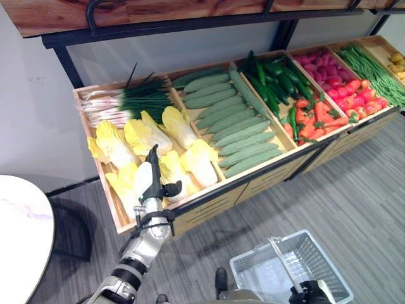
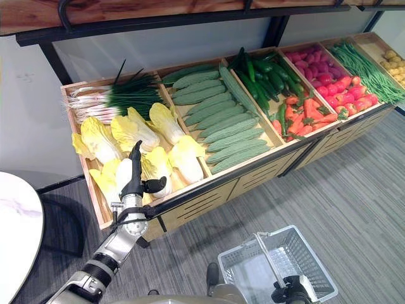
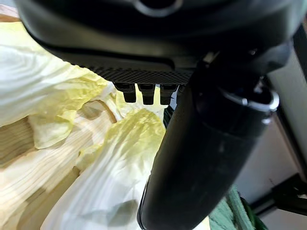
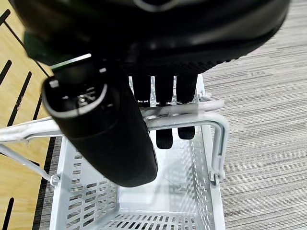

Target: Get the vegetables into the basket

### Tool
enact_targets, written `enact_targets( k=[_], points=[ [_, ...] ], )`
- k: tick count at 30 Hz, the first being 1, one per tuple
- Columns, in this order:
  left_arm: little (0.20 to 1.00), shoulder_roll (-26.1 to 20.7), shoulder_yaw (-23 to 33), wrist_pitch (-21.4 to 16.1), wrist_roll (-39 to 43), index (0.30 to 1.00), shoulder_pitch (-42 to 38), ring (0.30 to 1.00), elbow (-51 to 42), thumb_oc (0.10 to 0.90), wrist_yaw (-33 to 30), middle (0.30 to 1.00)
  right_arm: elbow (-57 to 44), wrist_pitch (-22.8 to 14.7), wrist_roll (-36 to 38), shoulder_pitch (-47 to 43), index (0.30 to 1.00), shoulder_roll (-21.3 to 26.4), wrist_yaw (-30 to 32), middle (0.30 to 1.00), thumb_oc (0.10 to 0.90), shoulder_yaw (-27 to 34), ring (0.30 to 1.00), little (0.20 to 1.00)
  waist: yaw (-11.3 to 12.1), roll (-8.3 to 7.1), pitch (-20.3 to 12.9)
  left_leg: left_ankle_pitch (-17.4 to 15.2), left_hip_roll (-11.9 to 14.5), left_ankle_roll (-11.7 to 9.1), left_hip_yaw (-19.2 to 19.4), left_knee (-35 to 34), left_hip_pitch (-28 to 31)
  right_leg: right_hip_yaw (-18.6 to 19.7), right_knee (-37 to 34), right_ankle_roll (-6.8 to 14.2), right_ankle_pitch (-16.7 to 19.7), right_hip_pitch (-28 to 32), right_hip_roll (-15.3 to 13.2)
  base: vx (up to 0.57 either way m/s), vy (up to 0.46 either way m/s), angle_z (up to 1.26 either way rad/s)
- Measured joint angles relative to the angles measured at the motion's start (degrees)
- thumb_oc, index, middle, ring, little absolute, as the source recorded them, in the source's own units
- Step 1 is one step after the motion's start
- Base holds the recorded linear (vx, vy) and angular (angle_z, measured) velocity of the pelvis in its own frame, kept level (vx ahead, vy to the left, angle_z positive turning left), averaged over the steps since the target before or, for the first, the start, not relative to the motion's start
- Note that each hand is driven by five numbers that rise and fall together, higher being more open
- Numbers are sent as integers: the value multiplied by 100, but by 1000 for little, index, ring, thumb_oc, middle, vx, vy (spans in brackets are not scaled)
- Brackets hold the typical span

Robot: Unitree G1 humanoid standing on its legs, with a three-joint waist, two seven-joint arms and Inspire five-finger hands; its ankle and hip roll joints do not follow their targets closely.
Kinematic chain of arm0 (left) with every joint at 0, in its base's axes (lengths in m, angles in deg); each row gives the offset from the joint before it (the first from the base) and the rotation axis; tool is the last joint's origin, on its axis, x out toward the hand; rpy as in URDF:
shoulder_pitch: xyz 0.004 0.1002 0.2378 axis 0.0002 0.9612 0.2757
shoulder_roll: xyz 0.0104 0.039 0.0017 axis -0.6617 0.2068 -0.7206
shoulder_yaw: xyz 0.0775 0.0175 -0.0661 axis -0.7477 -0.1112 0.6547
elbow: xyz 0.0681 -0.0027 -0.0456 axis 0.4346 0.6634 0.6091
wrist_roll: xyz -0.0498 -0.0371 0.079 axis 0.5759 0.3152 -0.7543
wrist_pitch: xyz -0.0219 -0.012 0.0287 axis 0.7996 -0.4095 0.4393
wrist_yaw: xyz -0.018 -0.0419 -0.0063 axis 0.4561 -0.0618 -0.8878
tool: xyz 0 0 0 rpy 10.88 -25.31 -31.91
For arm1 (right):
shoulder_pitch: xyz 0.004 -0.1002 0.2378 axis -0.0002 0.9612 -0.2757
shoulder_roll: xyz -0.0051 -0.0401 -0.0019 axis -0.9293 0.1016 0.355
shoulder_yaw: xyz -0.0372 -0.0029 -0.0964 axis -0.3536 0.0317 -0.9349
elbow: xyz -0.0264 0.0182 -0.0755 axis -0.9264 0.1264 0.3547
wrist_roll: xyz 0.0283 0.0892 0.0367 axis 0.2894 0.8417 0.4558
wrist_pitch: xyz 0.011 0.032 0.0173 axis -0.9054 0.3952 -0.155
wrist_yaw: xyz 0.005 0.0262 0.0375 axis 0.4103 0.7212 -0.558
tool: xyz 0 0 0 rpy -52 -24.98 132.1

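Pale yellow napa cabbages [image 1: 179, 170] lie in the leftmost wooden crate [image 1: 114, 209] of a low produce stand. My left hand [image 1: 150, 180] is stretched over them, open, fingers [image 3: 146, 93] straight and thumb [image 3: 201, 158] standing out, just above a cabbage [image 3: 110, 177]. A white plastic basket [image 1: 319, 261] hangs low over the floor at the lower right, with nothing inside. My right hand [image 1: 311, 293] is shut on its handle [image 4: 192, 117], fingers curled round the bar.
Along the stand lie green onions [image 1: 126, 101], cucumbers [image 1: 237, 126], green peppers [image 1: 273, 76], red peppers [image 1: 316, 114], red roots [image 1: 319, 62] and green beans [image 1: 373, 69]. A dark shelf bar [image 1: 190, 25] runs overhead. A white round table [image 1: 19, 234] stands at the left.
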Motion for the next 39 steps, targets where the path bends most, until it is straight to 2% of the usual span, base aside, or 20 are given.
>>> enact_targets(
  k=[4, 6, 10, 13, 14, 15, 22, 29, 31, 32, 33, 34, 35, 37, 38, 39],
  points=[
    [1000, 273, -23, 8, 276, 1000, -122, 1000, 267, 900, -34, 1000, -8, 1, 5, -11, 300, -2, 9, 300, 400, -11, 300, 300, -10, -6, -6, 0, 5, 0, 10, 0, -6, 50, 0, -1, 0, -23, 11, 2, -28, -4],
    [1000, 441, -44, 8, 589, 1000, -240, 1000, 796, 900, -90, 1000, -19, 2, 8, -16, 300, -1, 35, 300, 400, -104, 300, 300, -14, -7, -5, 0, 7, 0, 39, 0, -22, 67, 1, -8, 6, -58, 20, -14, -30, -7],
    [1000, 634, -20, -131, 1017, 1000, -429, 1000, 1258, 900, -146, 1000, -2, 7, 16, -19, 300, -2, 40, 300, 400, -116, 300, 300, -9, -4, -7, 0, 25, 0, 95, 0, -47, 88, 0, -14, 15, -97, 44, -4, -18, -4],
    [1000, 731, 8, -314, 1204, 1000, -713, 1000, 1938, 900, -228, 1000, 10, 11, 66, -21, 300, -3, 57, 300, 400, -217, 300, 300, -10, 5, -41, -5, 49, -7, 142, 0, -31, 115, 0, -17, 11, -102, 74, 8, -12, -6],
    [553, 757, 3, -320, 1290, 553, -762, 553, 2051, 580, -234, 553, 44, 13, 126, -21, 300, -2, 57, 300, 400, -218, 300, 300, -9, 19, -77, -7, 56, -9, 148, 0, -29, 118, 0, -18, 10, -102, 83, 17, -12, -4],
    [300, 750, -46, -291, 1344, 300, -797, 300, 2109, 400, -231, 300, 58, 17, 141, -16, 300, -3, 59, 300, 400, -221, 300, 300, -20, 28, -114, -10, 69, -14, 153, 0, -24, 119, -1, -21, 8, -100, 97, 0, 0, 0],
    [300, 597, -50, -334, 1338, 300, -1193, 300, 2907, 400, -97, 300, 71, 19, 162, -2, 300, -7, 57, 300, 400, -264, 300, 300, -7, 50, -264, -22, 78, -31, 177, 0, 35, 131, -1, -23, 7, -50, 109, 0, 0, 0],
    [300, 578, -43, -227, 1344, 300, -1205, 300, 2808, 400, -82, 300, 69, 19, 162, -9, 300, -7, 55, 300, 400, -287, 300, 300, -3, 49, -263, -25, 77, -35, 199, 0, 53, 150, 1, -22, 9, -44, 113, 0, 0, 0],
    [300, 386, 7, 97, 1443, 300, -1083, 300, 2006, 400, -75, 300, 67, 18, 162, -14, 300, -12, 53, 300, 400, -286, 300, 300, 0, 33, -234, -26, 77, -36, 209, 0, 54, 160, 3, -30, 18, -46, 117, 0, 0, 0],
    [300, 239, -80, 106, 1397, 300, -903, 300, 1304, 400, -95, 300, 46, 16, 162, 1, 300, -19, 54, 300, 400, -285, 300, 300, -1, 2, -170, -25, 84, -37, 207, -1, 55, 153, 6, -30, 22, -41, 121, 0, 0, 0],
    [300, 203, -103, 67, 1379, 300, -881, 300, 1158, 400, -95, 300, 50, 17, 162, 7, 300, -22, 54, 300, 400, -285, 300, 300, 6, -5, -145, -25, 85, -37, 205, -1, 58, 150, 7, -30, 22, -37, 120, 0, 0, 0],
    [300, -149, 12, 393, 1382, 300, -512, 300, -363, 400, -3, 300, -34, 2, 162, -46, 300, -34, 52, 300, 400, -246, 300, 300, 11, -42, 14, -24, 84, -38, 221, -1, 58, 154, 5, -52, 40, -44, 118, -34, 28, 3],
    [300, -362, 11, 390, 1319, 300, -380, 300, -1295, 400, 8, 300, -54, 1, 166, -10, 300, -33, 52, 300, 400, -195, 300, 300, 35, -56, 131, -19, 86, -47, 185, -1, 54, 116, 27, -109, 89, -25, 113, -33, 27, 10],
    [300, -687, 102, 265, 1055, 300, -119, 300, -2792, 400, 103, 300, -55, 6, 168, 6, 300, -28, 49, 300, 400, -121, 300, 300, 102, -37, 226, -18, 88, -47, 130, -1, 66, 63, 28, -110, 91, 13, 104, -28, 34, 15],
    [300, -746, 168, 115, 933, 300, -41, 300, -3229, 400, 161, 300, -59, 2, 169, 55, 300, -28, 50, 300, 400, -69, 300, 300, 133, -21, 236, -19, 89, -48, 116, -1, 72, 48, 28, -108, 90, 27, 103, -60, 33, 13],
    [300, -776, 298, -259, 733, 300, -64, 300, -3618, 400, 253, 300, 12, 2, 174, 99, 300, -27, 48, 300, 400, 12, 300, 300, 196, 5, 248, -21, 79, -49, 64, -2, 85, 8, 28, -96, 80, 60, 85, -27, 39, 18]
  ],
)
